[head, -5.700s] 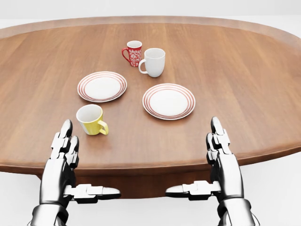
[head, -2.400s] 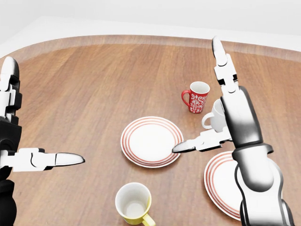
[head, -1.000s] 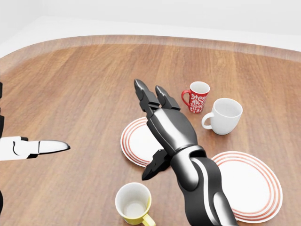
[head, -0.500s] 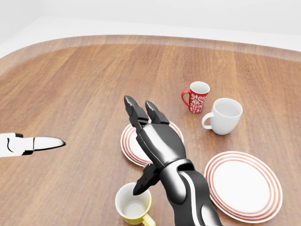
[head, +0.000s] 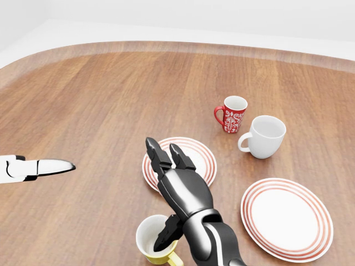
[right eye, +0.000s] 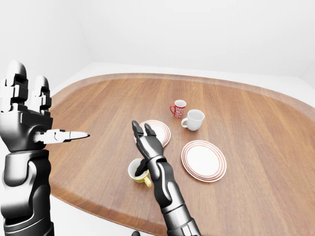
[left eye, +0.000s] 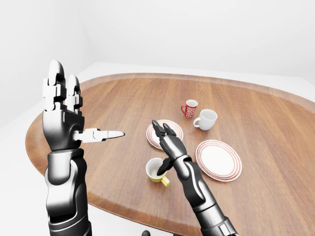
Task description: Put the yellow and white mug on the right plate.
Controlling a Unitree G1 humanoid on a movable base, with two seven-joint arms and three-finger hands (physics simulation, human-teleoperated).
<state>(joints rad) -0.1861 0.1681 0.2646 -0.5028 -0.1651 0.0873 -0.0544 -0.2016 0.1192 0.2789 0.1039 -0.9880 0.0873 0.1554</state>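
While the yellow mug (head: 156, 240) stands upright on the tabletop (head: 100, 105), near the bottom of the head view, the right hand (head: 176, 191) is held over it with fingers spread, its thumb dipped inside the rim. The right plate (head: 287, 218) lies apart to the right. The left hand (left eye: 63, 113) is raised, fingers spread, gripping nothing.

Yellow-white mug (head: 150, 244); red-ringed white plates (head: 287, 219); red patterned mug (head: 232, 114); white mug (head: 265, 136).
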